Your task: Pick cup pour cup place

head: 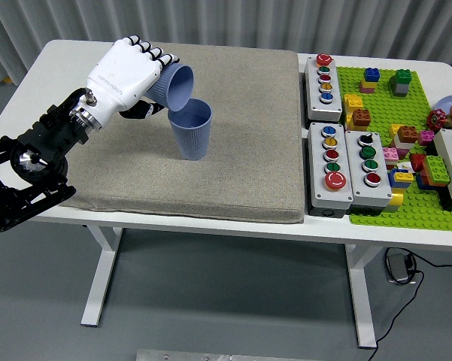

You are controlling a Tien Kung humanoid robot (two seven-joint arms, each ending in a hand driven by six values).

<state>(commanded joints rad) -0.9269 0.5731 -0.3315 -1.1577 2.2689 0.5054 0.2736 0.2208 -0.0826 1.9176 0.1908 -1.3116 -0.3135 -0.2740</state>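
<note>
Left hand (124, 74) holding a tilted cup above the standing cup.
You saw its white fingers (152, 54) wrapped around a tilted blue plastic cup (174, 83), mouth above the upright blue ribbed cup (190, 128) standing mid-mat on the grey fabric mat (241, 150).

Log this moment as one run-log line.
phase: pour | left hand: shut on tilted blue cup, mouth over upright blue cup on grey mat | right hand: not in view

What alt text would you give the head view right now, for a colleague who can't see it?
The robot's left hand grips a blue cup tipped mouth-down over a second upright blue cup standing on a grey mat on the white table. To the right sit button boxes and a green brick baseplate.
</note>
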